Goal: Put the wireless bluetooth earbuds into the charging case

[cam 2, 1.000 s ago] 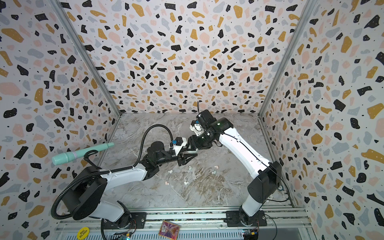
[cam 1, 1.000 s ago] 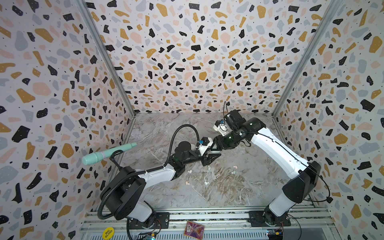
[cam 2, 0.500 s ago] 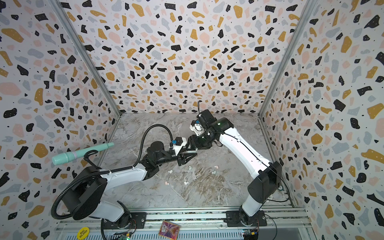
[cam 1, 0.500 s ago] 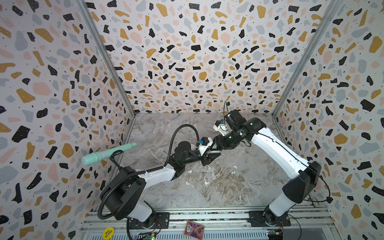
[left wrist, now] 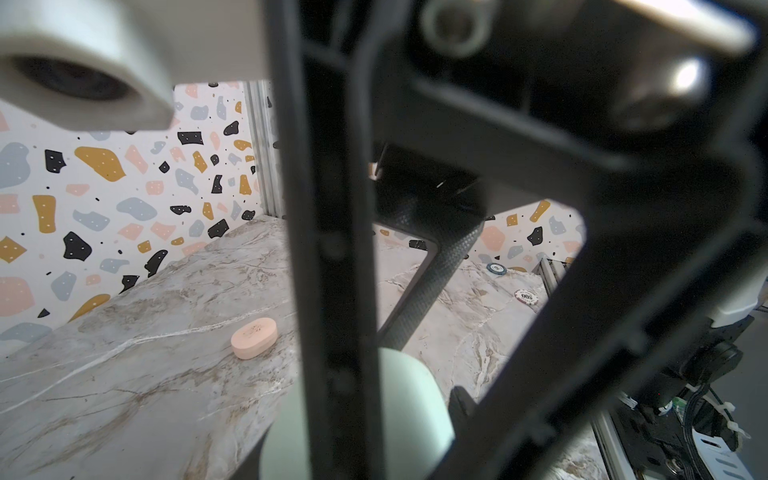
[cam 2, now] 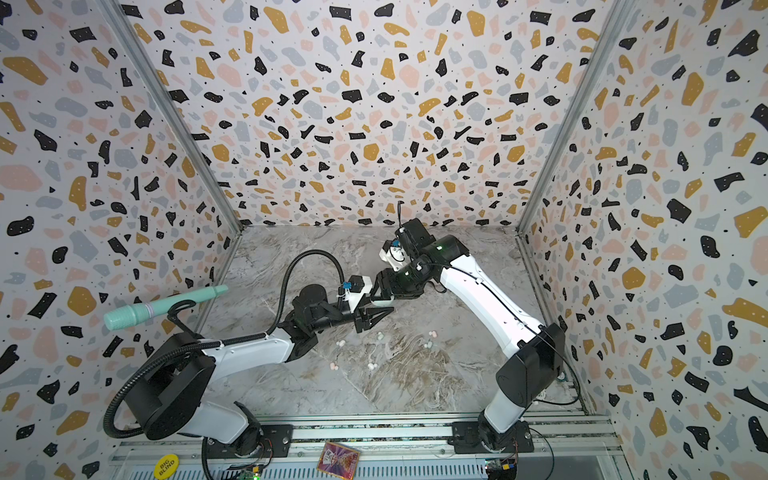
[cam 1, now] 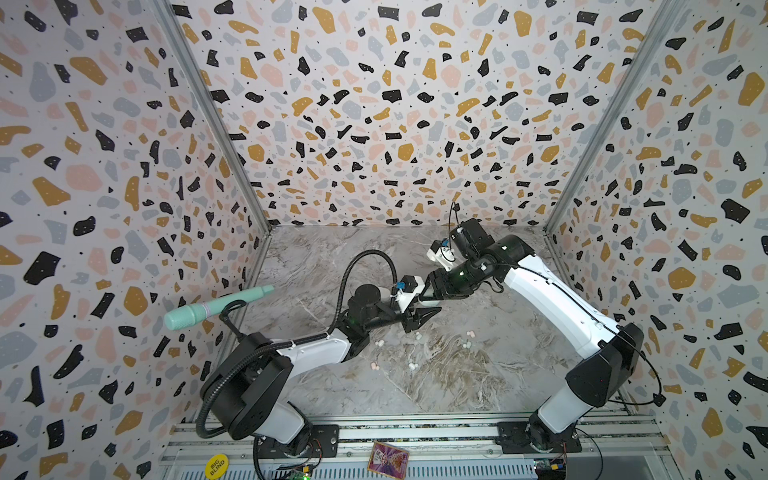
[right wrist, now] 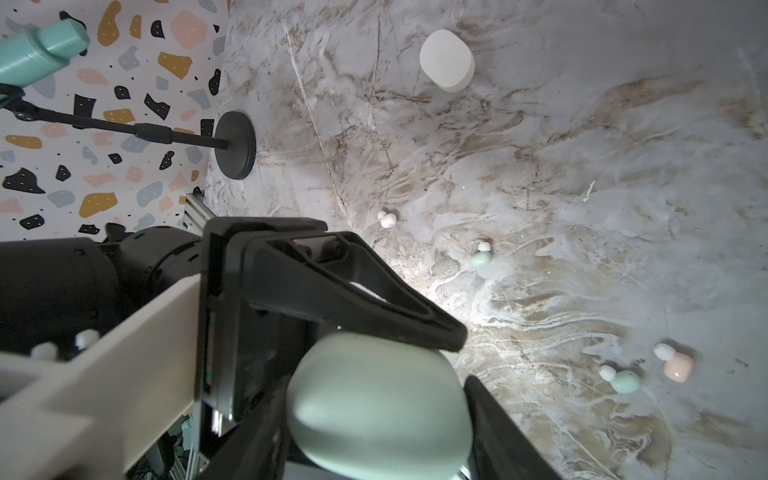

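A pale mint charging case (right wrist: 380, 399) hangs above the marble floor, and my right gripper (right wrist: 374, 411) is shut on it across its width. My left gripper (cam 1: 432, 313) meets it from the opposite side. One left finger (right wrist: 353, 291) lies against the case's top; its other finger is hidden. In the left wrist view the case (left wrist: 411, 407) shows behind a blurred black bar. Loose earbuds lie on the floor below: a white one (right wrist: 387, 219), two mint ones (right wrist: 481, 257) (right wrist: 623, 380) and a pink one (right wrist: 675, 363).
A shut white case (right wrist: 446, 60) and a shut pink case (left wrist: 254, 332) lie on the floor. A mint microphone (cam 1: 216, 307) stands on a black round base (right wrist: 235, 143) by the left wall. Two poker chips (left wrist: 527, 296) lie near a corner.
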Robot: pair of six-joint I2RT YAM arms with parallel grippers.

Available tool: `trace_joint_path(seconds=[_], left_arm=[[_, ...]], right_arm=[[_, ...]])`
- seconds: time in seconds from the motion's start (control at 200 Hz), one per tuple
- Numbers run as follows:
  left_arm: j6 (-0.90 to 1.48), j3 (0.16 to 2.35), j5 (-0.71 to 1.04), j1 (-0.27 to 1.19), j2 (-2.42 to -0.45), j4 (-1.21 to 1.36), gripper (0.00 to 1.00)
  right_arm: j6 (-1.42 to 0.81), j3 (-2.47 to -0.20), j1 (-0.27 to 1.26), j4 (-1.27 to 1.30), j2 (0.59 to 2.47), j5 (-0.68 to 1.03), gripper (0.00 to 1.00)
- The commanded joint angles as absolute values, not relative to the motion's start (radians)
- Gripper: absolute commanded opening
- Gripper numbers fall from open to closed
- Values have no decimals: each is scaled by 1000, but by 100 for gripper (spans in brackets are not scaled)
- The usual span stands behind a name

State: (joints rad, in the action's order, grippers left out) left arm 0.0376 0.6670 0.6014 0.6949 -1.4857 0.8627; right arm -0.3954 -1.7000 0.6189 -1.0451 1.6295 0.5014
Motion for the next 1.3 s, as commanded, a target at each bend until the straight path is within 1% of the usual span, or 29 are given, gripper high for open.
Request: trace_joint_path(seconds=[0.0,0.38,0.711,1.292], left_arm=[[28,653,627,702,-1489,922,53],[28,657,620,703,-1486,920,47],[26,666,628,703,-1493,899,45],[31,677,638,702,-1495,888,47]], right_arm=[[-396,-1697,615,-1008,1583,513,61],[-392,-1692,615,-1014,1587,512,61],[-381,-1692,624,-1023,1594,511,61],[-370,-1703,632,-1034,1607,502,61]])
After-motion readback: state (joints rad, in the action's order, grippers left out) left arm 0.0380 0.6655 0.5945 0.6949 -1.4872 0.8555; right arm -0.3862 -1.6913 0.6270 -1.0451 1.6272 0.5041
